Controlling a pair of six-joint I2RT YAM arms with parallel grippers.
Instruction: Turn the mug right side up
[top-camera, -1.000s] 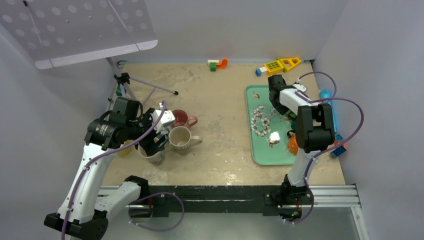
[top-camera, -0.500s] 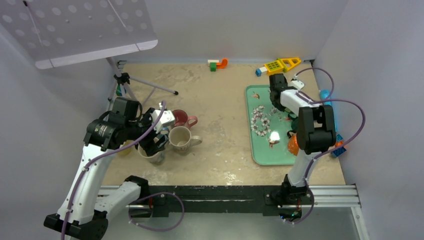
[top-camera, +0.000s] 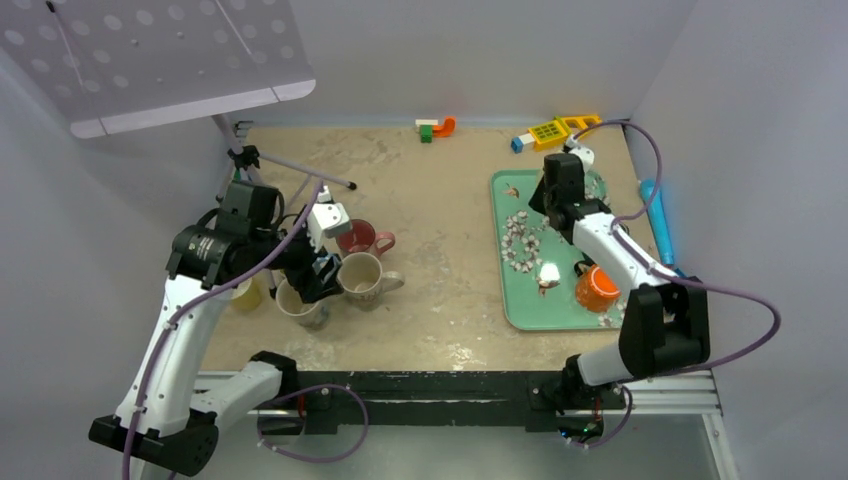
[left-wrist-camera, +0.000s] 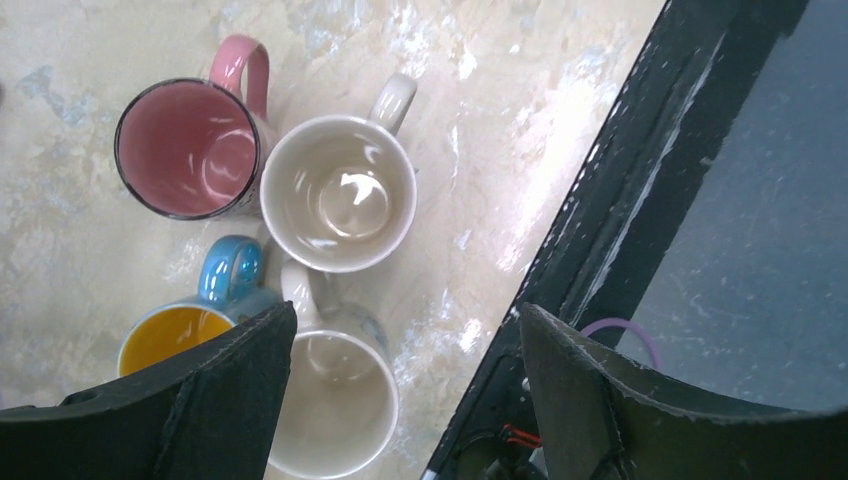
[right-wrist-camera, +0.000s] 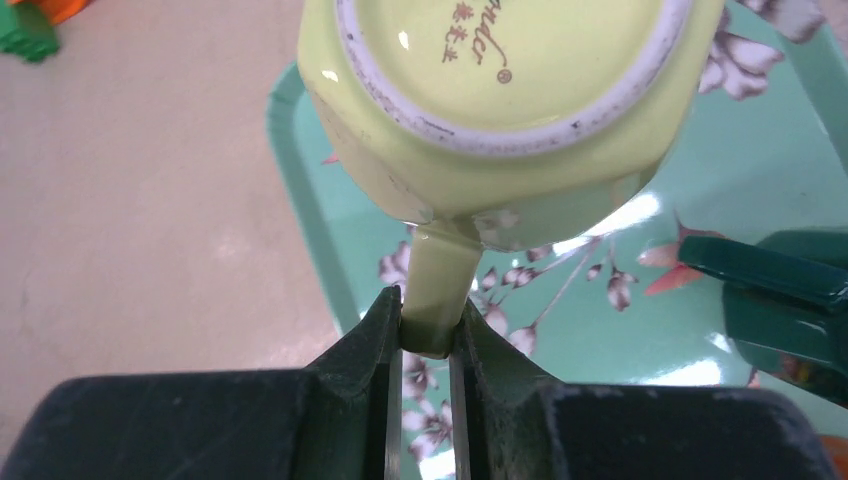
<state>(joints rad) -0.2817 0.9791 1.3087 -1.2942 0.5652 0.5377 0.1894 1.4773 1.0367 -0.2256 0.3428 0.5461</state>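
Observation:
My right gripper (right-wrist-camera: 430, 310) is shut on the handle of a pale yellow-green mug (right-wrist-camera: 500, 100). The mug hangs above the teal flowered tray (right-wrist-camera: 770, 170) with its base facing the wrist camera. In the top view this gripper (top-camera: 560, 190) is over the far end of the tray (top-camera: 520, 300). My left gripper (left-wrist-camera: 405, 320) is open and empty above a cluster of upright mugs: pink (left-wrist-camera: 185, 150), cream (left-wrist-camera: 338, 195), white (left-wrist-camera: 330, 400) and yellow with a blue handle (left-wrist-camera: 170, 335). In the top view it (top-camera: 318, 272) hovers over that cluster.
An orange mug (top-camera: 598, 288) lies on the tray. A dark green object (right-wrist-camera: 780, 300) sits to the right of the held mug. Toy blocks (top-camera: 435, 128) and a yellow toy (top-camera: 560, 130) lie at the back. A tripod (top-camera: 250, 165) stands at the left, a blue tube (top-camera: 655, 215) at the right.
The right arm has swung: its elbow dropped to the near right, uncovering the orange mug, and its gripper shifted towards the tray's far end. The left gripper has risen slightly over the mugs.

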